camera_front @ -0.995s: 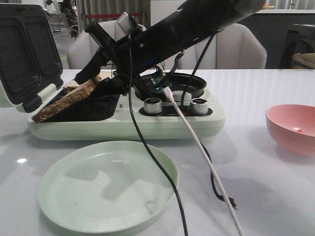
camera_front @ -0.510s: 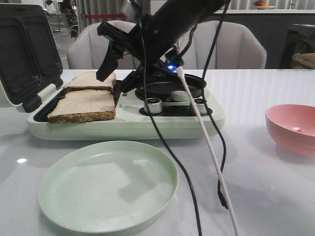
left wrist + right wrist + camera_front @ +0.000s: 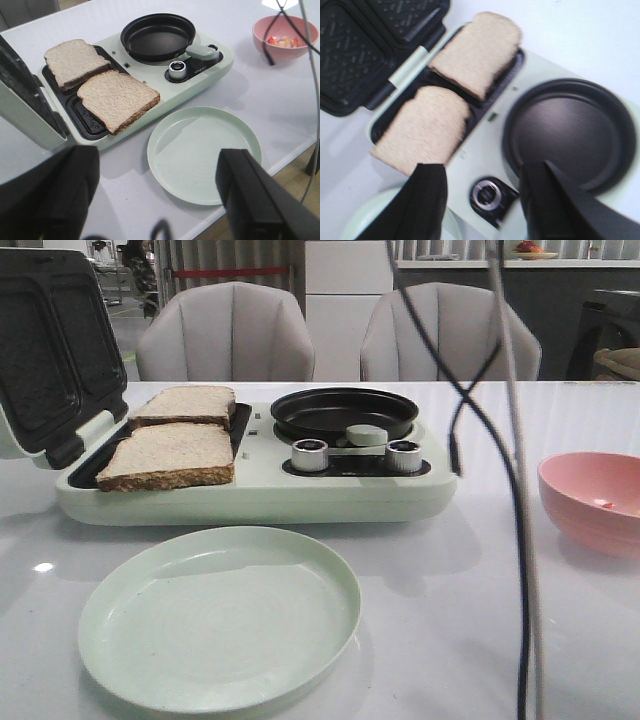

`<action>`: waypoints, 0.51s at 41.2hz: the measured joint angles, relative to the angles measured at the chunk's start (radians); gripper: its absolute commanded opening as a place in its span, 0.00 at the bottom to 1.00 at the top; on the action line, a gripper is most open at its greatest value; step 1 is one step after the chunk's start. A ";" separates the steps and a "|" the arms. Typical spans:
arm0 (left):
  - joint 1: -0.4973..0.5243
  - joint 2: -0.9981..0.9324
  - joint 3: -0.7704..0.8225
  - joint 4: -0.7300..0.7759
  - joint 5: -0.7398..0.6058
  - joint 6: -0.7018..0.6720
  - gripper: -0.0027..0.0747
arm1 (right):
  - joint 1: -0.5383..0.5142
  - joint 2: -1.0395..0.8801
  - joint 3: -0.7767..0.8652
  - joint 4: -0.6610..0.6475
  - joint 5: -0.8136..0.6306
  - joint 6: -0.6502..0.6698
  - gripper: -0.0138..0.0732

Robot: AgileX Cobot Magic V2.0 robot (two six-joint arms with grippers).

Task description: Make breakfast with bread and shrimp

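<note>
Two bread slices lie flat side by side in the open sandwich maker's tray, the near one [image 3: 170, 455] [image 3: 117, 97] [image 3: 422, 127] and the far one [image 3: 185, 403] [image 3: 75, 60] [image 3: 477, 50]. Pinkish shrimp pieces [image 3: 284, 41] sit in the pink bowl [image 3: 595, 500], where one bit [image 3: 603, 503] shows from the front. My left gripper [image 3: 160, 200] hangs open and empty high above the table's front edge, near the plate. My right gripper [image 3: 487, 207] is open and empty above the appliance's knob, clear of the bread. Neither gripper shows in the front view.
A pale green plate [image 3: 220, 615] [image 3: 204, 152] lies in front of the green appliance [image 3: 250, 502]. Its black pan [image 3: 345, 412] [image 3: 570, 132] has nothing in it, and its lid [image 3: 50, 350] stands open at the left. Cables [image 3: 515, 490] hang down at the right.
The right arm has let go of the near bread slice, which dropped flat into the tray, and has risen out of the front view. Only cables remain there.
</note>
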 measured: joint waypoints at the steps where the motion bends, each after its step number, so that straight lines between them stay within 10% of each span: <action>1: 0.000 0.000 0.000 0.000 0.000 0.000 0.73 | 0.000 -0.023 0.027 -0.029 0.003 0.007 0.68; 21: 0.000 0.000 0.000 0.002 -0.003 0.000 0.73 | 0.000 -0.590 0.572 -0.334 0.022 0.174 0.68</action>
